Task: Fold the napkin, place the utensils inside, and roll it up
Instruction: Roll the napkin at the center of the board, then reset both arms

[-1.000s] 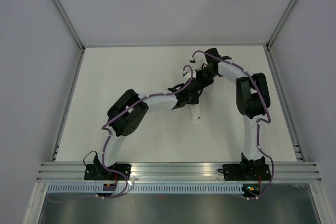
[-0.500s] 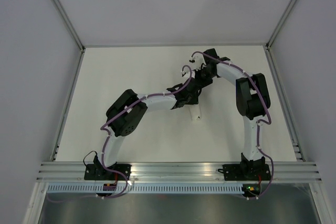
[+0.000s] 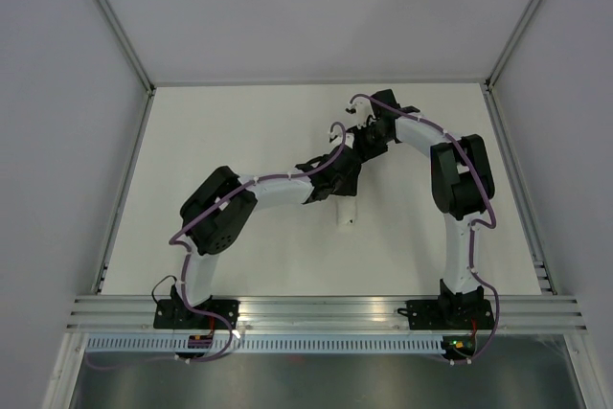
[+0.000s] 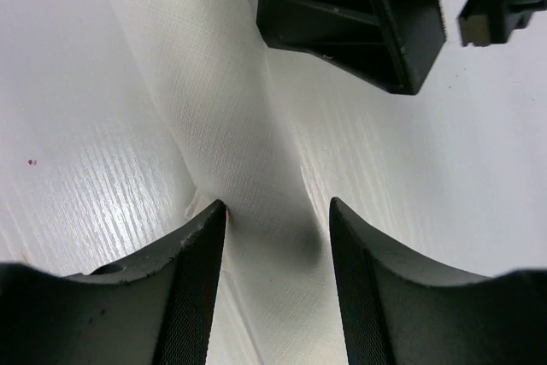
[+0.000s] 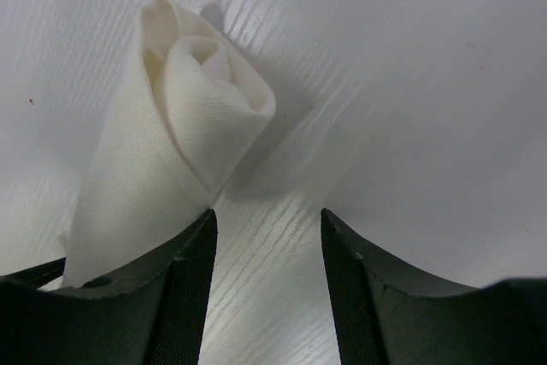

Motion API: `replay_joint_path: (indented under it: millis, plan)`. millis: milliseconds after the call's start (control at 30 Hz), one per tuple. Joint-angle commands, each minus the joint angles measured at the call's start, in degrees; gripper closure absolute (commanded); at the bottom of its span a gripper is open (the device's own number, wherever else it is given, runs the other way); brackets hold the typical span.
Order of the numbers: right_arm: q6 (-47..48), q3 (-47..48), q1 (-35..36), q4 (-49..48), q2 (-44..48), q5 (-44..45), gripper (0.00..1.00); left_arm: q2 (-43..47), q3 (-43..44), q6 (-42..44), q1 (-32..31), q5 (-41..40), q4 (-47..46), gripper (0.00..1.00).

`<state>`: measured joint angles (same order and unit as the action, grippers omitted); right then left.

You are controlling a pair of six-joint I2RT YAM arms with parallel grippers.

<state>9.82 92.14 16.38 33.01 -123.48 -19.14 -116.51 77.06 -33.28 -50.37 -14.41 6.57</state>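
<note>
The napkin [image 3: 345, 215] is rolled into a slim white tube lying on the table. In the left wrist view the roll [image 4: 222, 126] runs from the upper left down between my fingers. My left gripper [image 4: 278, 220] is open and straddles it, with the left finger [image 4: 192, 288] at the roll's edge. In the right wrist view the roll's spiral end [image 5: 192, 100] lies at the upper left. My right gripper [image 5: 267, 224] is open, with bare table between its jaws, just right of the roll. The right fingers [image 4: 359, 14] show beyond the roll. No utensils are visible.
Both arms meet over the far middle of the white table [image 3: 239, 131]. White walls and metal posts [image 3: 129, 170] bound the table at left, right and back. An aluminium rail [image 3: 326, 308] runs along the near edge.
My left arm has drawn back to the left and toward the near side. The visible end of the napkin roll has shifted slightly left and nearer. The right arm has barely moved.
</note>
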Motion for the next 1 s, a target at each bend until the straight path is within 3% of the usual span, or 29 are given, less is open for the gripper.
replay_joint_path:
  millis: [0,367,967]
  plan:
    - [-2.4,-0.6,-0.3,0.2,2.9,2.3,0.42,4.1,0.0,4.9,-0.3,1.5,-3.0,0.43]
    - [-2.4,-1.0,-0.9,0.3,4.1,2.5,0.41,5.7,1.7,6.8,0.4,1.3,-3.0,0.41]
    - [-2.8,-3.2,-4.5,-0.1,10.6,0.6,0.41,13.4,-2.9,6.0,3.5,-0.7,-3.1,0.41]
